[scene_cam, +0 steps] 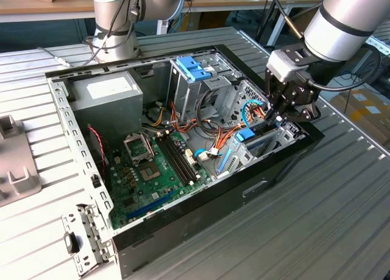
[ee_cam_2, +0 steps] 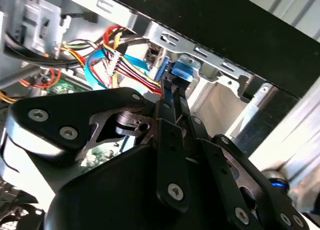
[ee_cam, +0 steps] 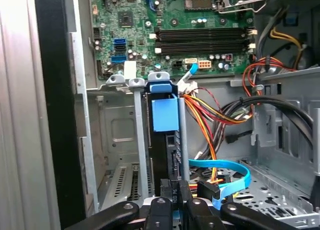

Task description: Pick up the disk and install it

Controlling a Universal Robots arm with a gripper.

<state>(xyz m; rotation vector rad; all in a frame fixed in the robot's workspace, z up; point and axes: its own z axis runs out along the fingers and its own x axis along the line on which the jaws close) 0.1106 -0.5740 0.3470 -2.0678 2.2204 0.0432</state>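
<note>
Reaching down into the open computer case at about three o'clock of the exterior view, the claw is hovering over the drive bay at the case's front corner. The disk is standing on edge inside that bay, its light-blue rail end facing up toward the motherboard in the first wrist view, its long axis running straight away from the claw toward twelve o'clock in that picture. The claw's fingers are lying close together right at the disk's near end, seemingly pinching or pressing its edge, though contact is hard to confirm. Orange and red cables and a blue ribbon cable are crowding the three o'clock side. In the second wrist view the fingers are hiding most of the disk
</note>
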